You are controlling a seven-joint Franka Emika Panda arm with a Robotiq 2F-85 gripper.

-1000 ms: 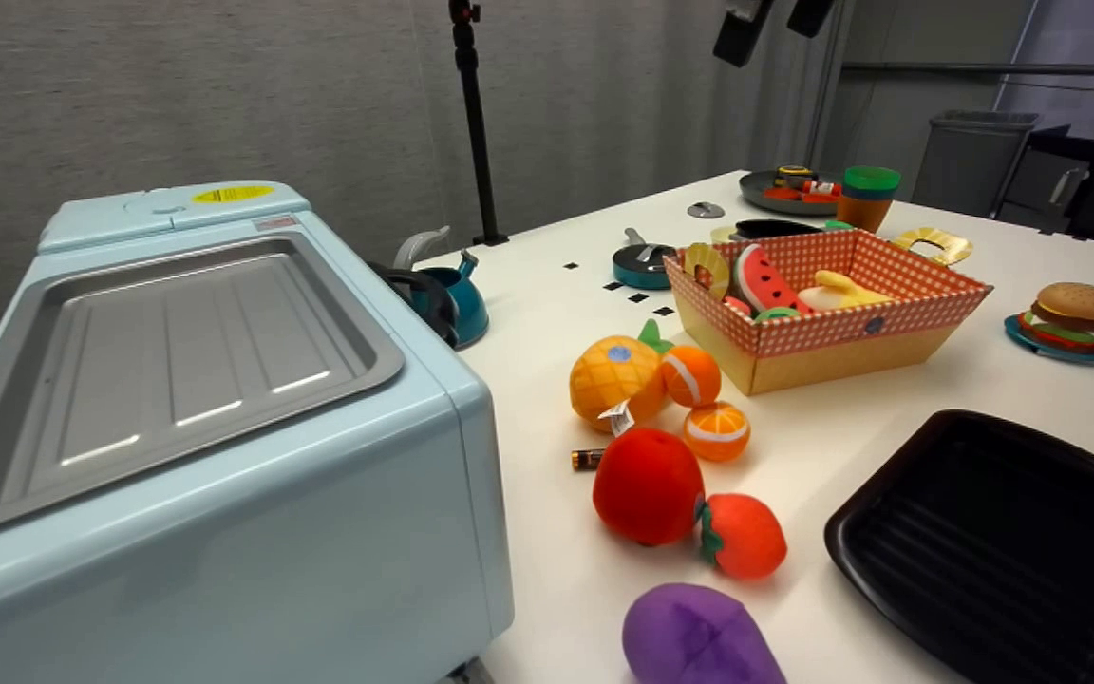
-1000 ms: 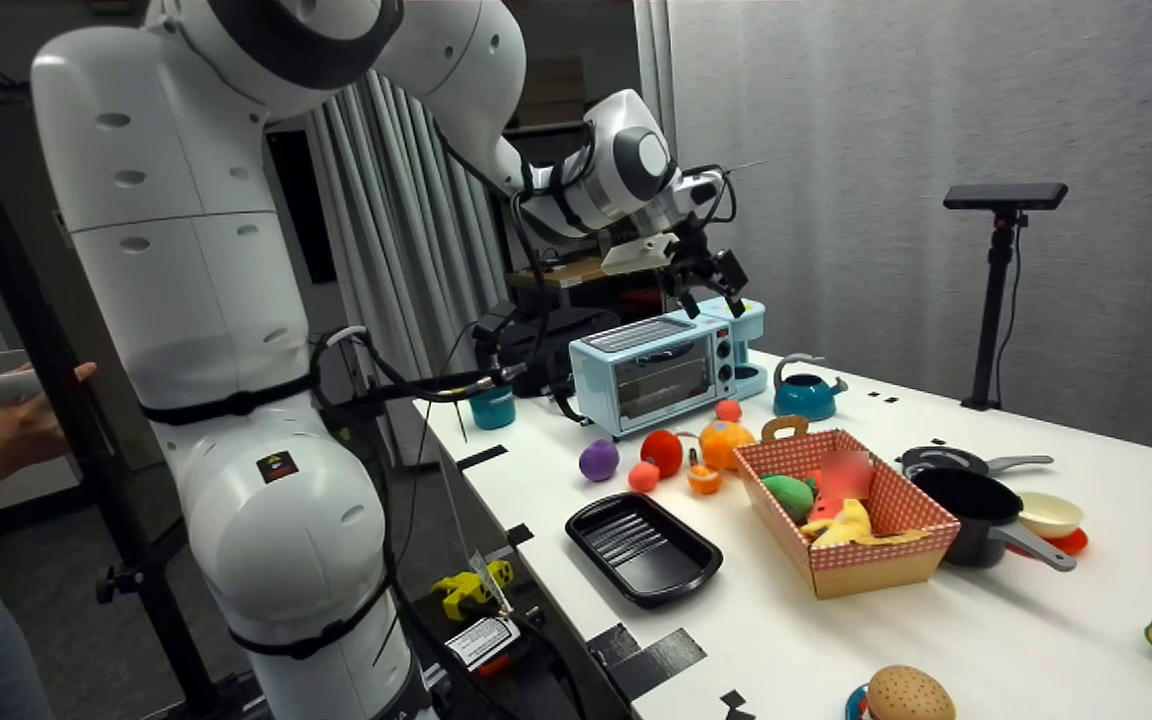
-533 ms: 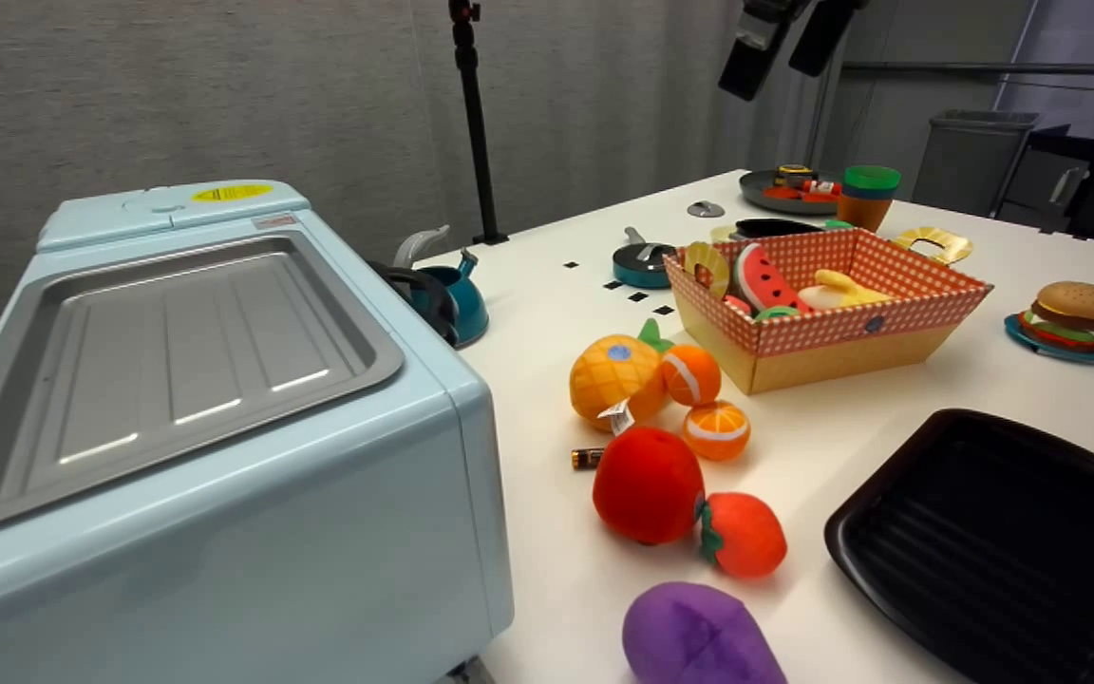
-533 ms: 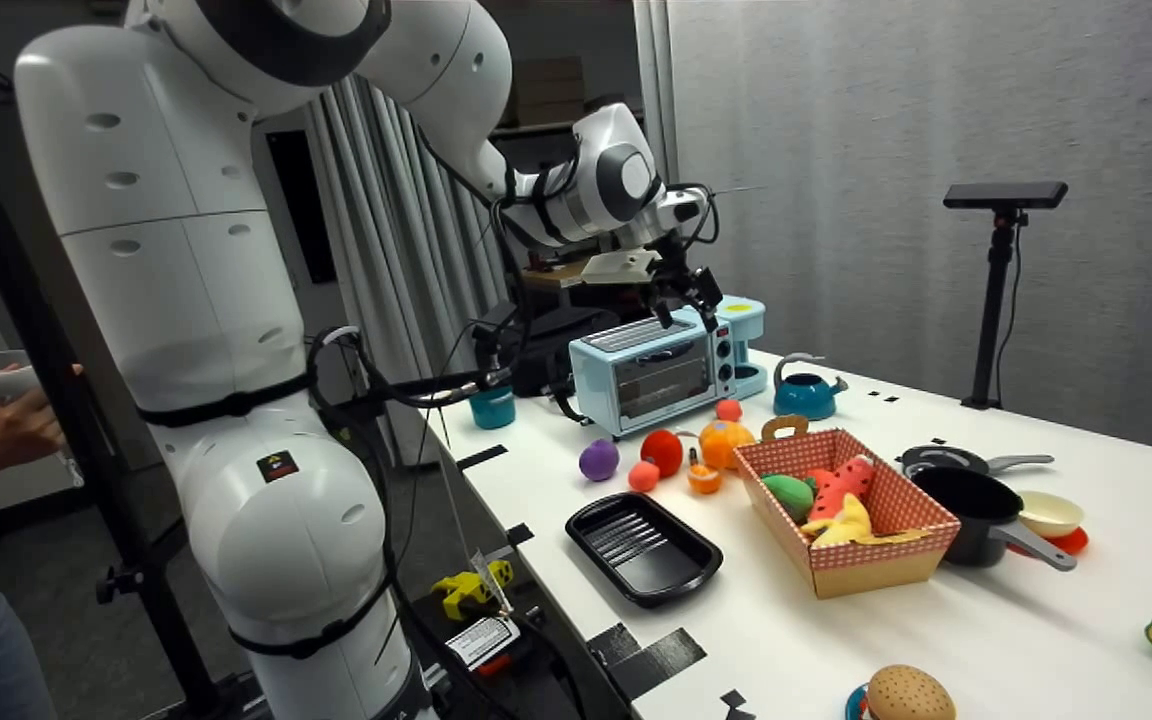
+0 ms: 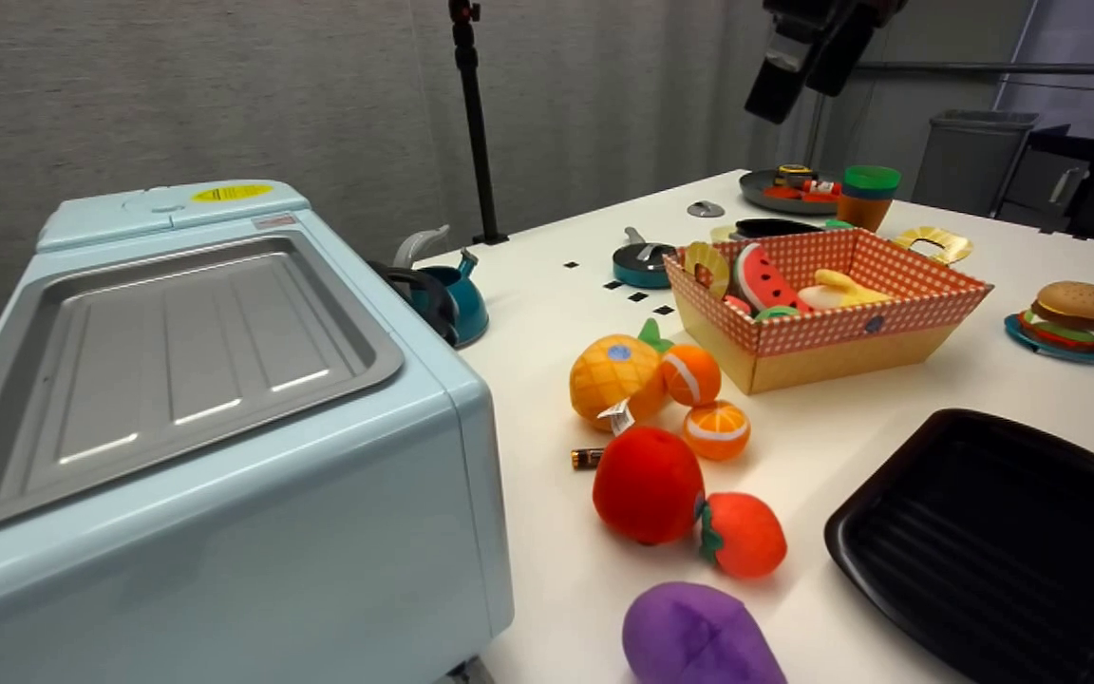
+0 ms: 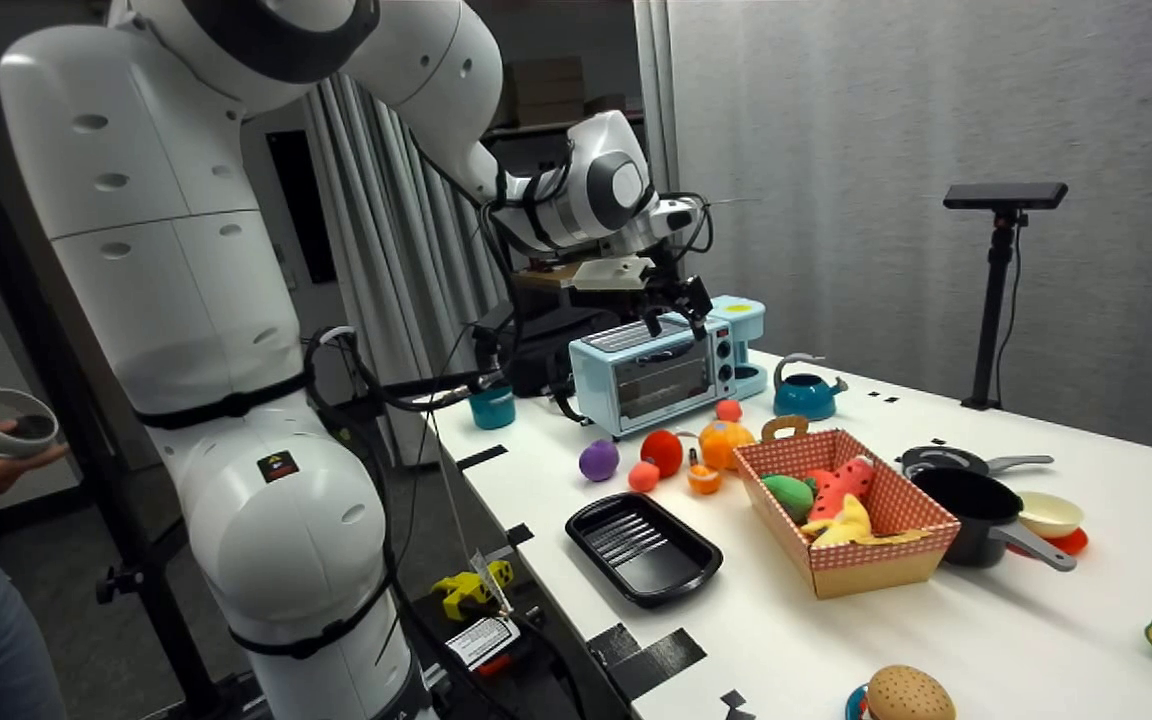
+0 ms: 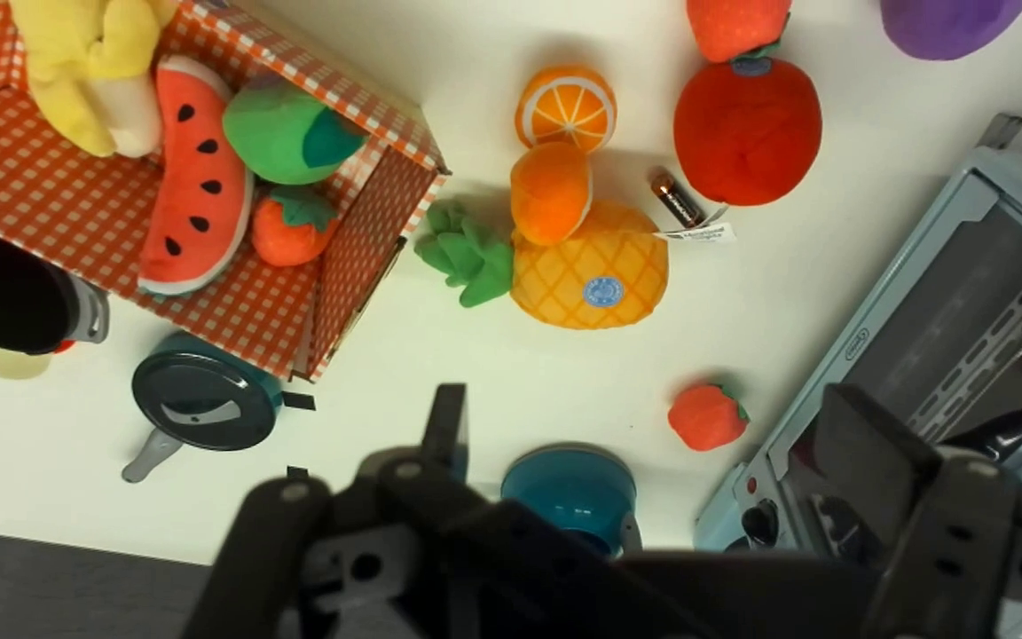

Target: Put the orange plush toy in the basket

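Observation:
Two small orange-red plush toys lie on the table. One (image 7: 708, 417) is near the toaster oven's front in the wrist view, also in an exterior view (image 6: 728, 411). The other (image 5: 744, 534) touches the larger red plush ball; it shows in both exterior views (image 6: 643, 477) and the wrist view (image 7: 735, 27). The tan basket with red-checked sides (image 5: 822, 369) shows in both exterior views (image 6: 876, 577) and the wrist view (image 7: 371, 238). My gripper (image 7: 644, 395) is open and empty, high above the table (image 6: 677, 328), its fingers well above the toy near the oven.
The blue toaster oven (image 6: 641, 385) and teal kettle (image 6: 806, 396) stand close to that toy. A plush pineapple (image 7: 595, 275), orange pieces (image 7: 567, 108) and the red ball (image 7: 748, 131) lie nearby. The basket holds plush watermelon (image 7: 200, 177), banana and others. A black tray (image 6: 646, 550) lies in front.
My gripper has moved down, leftward in the exterior view with the arm and rightward in the exterior view facing the oven's side. The plush toys and basket have not moved.

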